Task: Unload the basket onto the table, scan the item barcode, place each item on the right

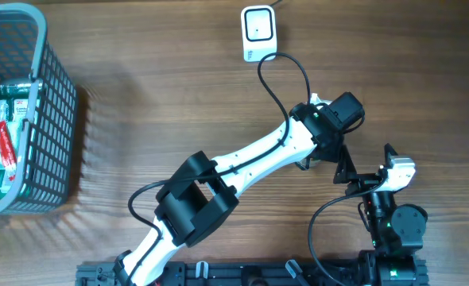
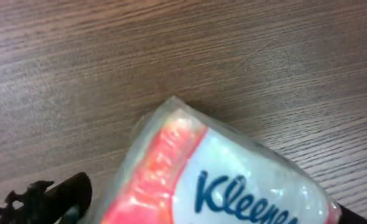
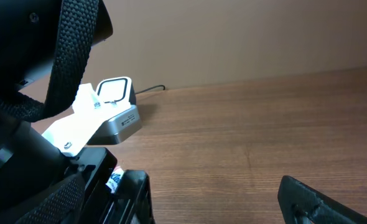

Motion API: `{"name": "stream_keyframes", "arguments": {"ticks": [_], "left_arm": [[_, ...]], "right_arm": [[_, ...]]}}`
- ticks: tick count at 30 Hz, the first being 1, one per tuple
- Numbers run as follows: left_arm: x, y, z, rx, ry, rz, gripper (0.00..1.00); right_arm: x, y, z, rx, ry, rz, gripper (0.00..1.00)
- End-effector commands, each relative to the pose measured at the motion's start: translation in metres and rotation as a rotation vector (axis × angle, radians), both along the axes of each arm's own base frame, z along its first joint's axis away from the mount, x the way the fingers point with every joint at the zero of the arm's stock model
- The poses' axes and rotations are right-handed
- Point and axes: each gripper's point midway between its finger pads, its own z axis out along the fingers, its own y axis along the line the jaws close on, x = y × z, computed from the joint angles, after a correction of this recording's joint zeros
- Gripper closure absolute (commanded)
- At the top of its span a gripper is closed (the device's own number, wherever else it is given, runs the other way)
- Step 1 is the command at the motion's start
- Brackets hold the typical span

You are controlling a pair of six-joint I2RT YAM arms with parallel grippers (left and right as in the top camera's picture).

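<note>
Now | Kleenex pack [image 2: 233,180] rests on the table [image 2: 109,62] between the left gripper's [image 1: 339,155] spread jaws, one finger [image 2: 59,196] just clear of it | right gripper [image 3: 218,206] gapes wide, empty | scanner [image 1: 258,28] well apart

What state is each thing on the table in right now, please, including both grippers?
left gripper, open, tissue pack between its fingers
right gripper, open wide, empty
tissue pack, wrapped, brand side facing the wrist camera
scanner, upright, cable attached
basket, upright, holding packets
</note>
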Motion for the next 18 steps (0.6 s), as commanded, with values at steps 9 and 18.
{"name": "stream_keyframes", "arguments": {"ticks": [9,18], "left_arm": [[0.013,0.003,0.080,-0.128,-0.104,-0.002,0.24],[0.005,0.013,0.075,-0.085,-0.070,-0.003,0.35]], "right_arm": [[0.000,-0.003,0.000,0.017,-0.001,-0.016,0.00],[0.000,-0.003,0.000,0.017,-0.001,-0.016,0.00]]}}
